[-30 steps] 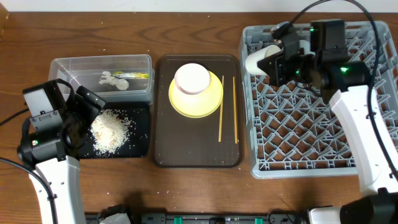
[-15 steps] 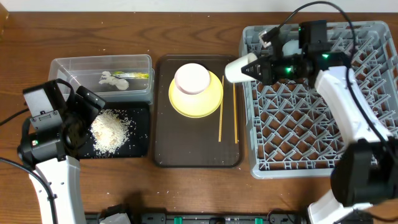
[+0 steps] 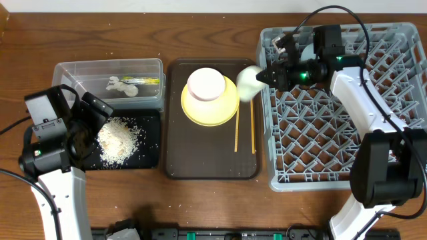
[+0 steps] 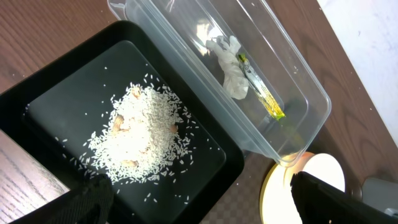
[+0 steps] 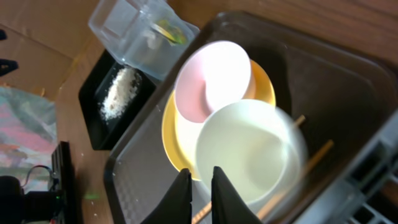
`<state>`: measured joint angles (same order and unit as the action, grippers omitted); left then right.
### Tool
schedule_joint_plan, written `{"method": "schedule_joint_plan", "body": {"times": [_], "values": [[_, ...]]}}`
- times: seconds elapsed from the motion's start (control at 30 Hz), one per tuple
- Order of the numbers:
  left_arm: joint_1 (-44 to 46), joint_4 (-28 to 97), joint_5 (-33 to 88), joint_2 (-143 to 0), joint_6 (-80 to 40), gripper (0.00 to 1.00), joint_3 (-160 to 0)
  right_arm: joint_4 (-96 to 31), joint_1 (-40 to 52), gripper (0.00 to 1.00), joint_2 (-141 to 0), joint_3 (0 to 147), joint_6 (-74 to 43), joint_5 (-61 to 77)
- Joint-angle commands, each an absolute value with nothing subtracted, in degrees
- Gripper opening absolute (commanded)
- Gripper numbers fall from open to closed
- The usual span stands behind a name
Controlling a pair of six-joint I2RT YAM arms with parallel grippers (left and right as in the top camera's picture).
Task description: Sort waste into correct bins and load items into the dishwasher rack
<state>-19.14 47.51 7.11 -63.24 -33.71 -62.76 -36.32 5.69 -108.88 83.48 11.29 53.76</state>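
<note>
My right gripper is just opening at the rim of the small white cup. It is letting go of the blurred cup over the right edge of the brown tray, left of the grey rack. A white bowl sits on the yellow plate. Two chopsticks lie to the right of the plate. My left gripper is open above the black tray, which holds the rice heap. The clear tub holds the paper scrap and the wrapper. The pale blue bowl is hidden.
The dark brown serving tray lies between the bins and the rack and carries the plate, bowl and chopsticks. The rack's upright pegs stand just right of my right gripper. Bare wooden table runs along the front and back edges.
My right gripper has swung left with the cup, from the rack's back left corner to over the brown tray's right edge. The left arm has not moved.
</note>
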Motion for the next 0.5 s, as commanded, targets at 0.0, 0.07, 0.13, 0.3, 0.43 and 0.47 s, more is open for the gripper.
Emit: {"method": "schedule_joint_plan", "body": {"times": [0.0,0.07,0.13,0.3,0.43,0.47], "values": [[-19.44,47.53,6.83,-63.33,-34.17,0.94,-63.61,-37.76,4.01,0.13,-108.77,83.83,12.82,50.35],[-19.44,47.53,6.83,-63.33,-34.17,0.94,-63.61,-38.7,3.64,0.14,-108.77,83.83,14.68,50.35],[-19.44,47.53,6.83,-63.33,-34.17,0.94,-63.61,-39.05,3.25,0.15,-108.77,83.83,15.07,50.39],[-19.44,47.53,6.83,-63.33,-34.17,0.94,-63.61,-39.05,4.03,0.15,-108.62,84.47,13.04,48.25],[-19.44,47.53,6.83,-63.33,-34.2,0.94,-63.61,-43.38,8.25,0.16,-107.98,87.22,11.75,37.06],[-19.44,47.53,6.83,-63.33,-34.17,0.94,-63.61,-44.53,9.52,0.16,-107.9,88.09,11.75,34.52]]}}
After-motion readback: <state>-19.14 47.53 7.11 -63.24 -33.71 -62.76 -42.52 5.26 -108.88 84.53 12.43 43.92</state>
